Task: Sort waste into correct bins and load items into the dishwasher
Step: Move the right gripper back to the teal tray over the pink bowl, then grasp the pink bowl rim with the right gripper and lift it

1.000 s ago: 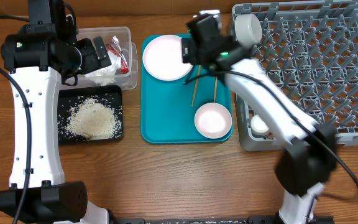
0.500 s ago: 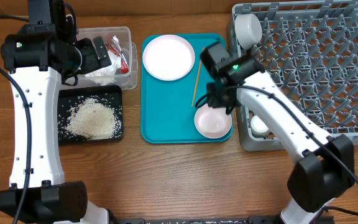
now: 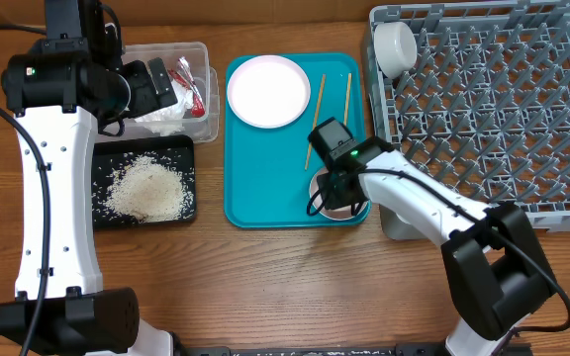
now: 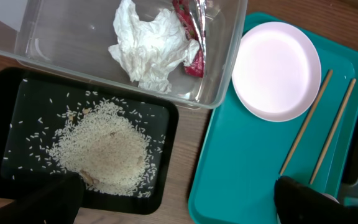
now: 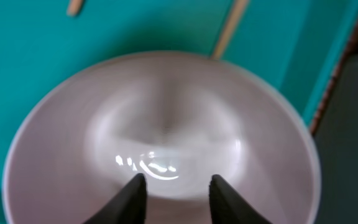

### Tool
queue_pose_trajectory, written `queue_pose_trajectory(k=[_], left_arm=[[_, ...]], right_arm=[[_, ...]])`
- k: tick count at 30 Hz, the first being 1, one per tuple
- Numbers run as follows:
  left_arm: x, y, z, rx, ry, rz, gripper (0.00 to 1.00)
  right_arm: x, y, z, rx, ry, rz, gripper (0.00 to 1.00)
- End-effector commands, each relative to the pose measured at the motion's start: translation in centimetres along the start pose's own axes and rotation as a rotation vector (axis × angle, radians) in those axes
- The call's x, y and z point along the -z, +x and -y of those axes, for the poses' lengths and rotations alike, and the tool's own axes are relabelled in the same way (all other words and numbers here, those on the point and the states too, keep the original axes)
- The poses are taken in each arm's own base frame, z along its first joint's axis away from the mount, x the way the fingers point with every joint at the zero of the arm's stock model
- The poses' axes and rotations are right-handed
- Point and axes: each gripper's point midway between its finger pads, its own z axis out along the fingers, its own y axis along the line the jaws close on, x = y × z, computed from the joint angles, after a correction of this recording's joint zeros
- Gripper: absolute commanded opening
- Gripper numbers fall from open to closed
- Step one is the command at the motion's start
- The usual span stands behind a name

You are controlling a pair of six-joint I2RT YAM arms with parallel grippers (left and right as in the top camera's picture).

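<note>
Wooden table (image 3: 265, 287) under grey dish rack (image 3: 522, 119)

A count of what sits on the bench (image 3: 265, 277)

One white plate (image 3: 267, 91), two wooden chopsticks (image 3: 314, 121), one white bowl (image 5: 160, 118) and two white cups (image 3: 396, 44). Of containers there are four: one grey pegged rack (image 3: 493, 109), one teal tray (image 3: 265, 178), one clear tub (image 3: 209, 99) and one black tray (image 3: 181, 150). For waste there is one crumpled tissue (image 4: 148, 46), one red-and-white wrapper (image 4: 191, 31) and one heap of rice (image 4: 104, 152), its grains too many to count.
</note>
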Motion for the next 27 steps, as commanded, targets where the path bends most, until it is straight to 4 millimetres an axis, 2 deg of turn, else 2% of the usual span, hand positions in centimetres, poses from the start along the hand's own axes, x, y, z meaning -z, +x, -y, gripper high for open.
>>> queue_pose_trajectory(k=[1,5,12,17,20,23,27], left_arm=[[0.2,-0.1,0.2,0.003,-0.005,0.01,1.0],[0.2,-0.1,0.2,0.003,-0.005,0.01,1.0],[0.2,-0.1,0.2,0.003,-0.005,0.01,1.0],[0.2,-0.1,0.2,0.003,-0.005,0.01,1.0],[0.2,-0.1,0.2,0.003,-0.005,0.01,1.0],[0.2,-0.1,0.2,0.003,-0.005,0.01,1.0],[0.2,-0.1,0.2,0.003,-0.005,0.01,1.0]], right_arm=[[0.1,0.5,-2.1,0.165,-0.036,0.0,0.39],[0.7,0.6,-4.6,0.245,-0.056,0.021,0.42],[1.7,0.0,-5.4,0.291,-0.048,0.043,0.51],[4.3,-2.7,-6.7,0.284,-0.09,0.114,0.54],[6.2,-4.1,-7.0,0.266,-0.099,0.146,0.6],[7.5,-5.1,-5.6,0.165,-0.074,0.153,0.62],[7.3,-4.8,-1.6,-0.026,-0.032,0.089,0.61]])
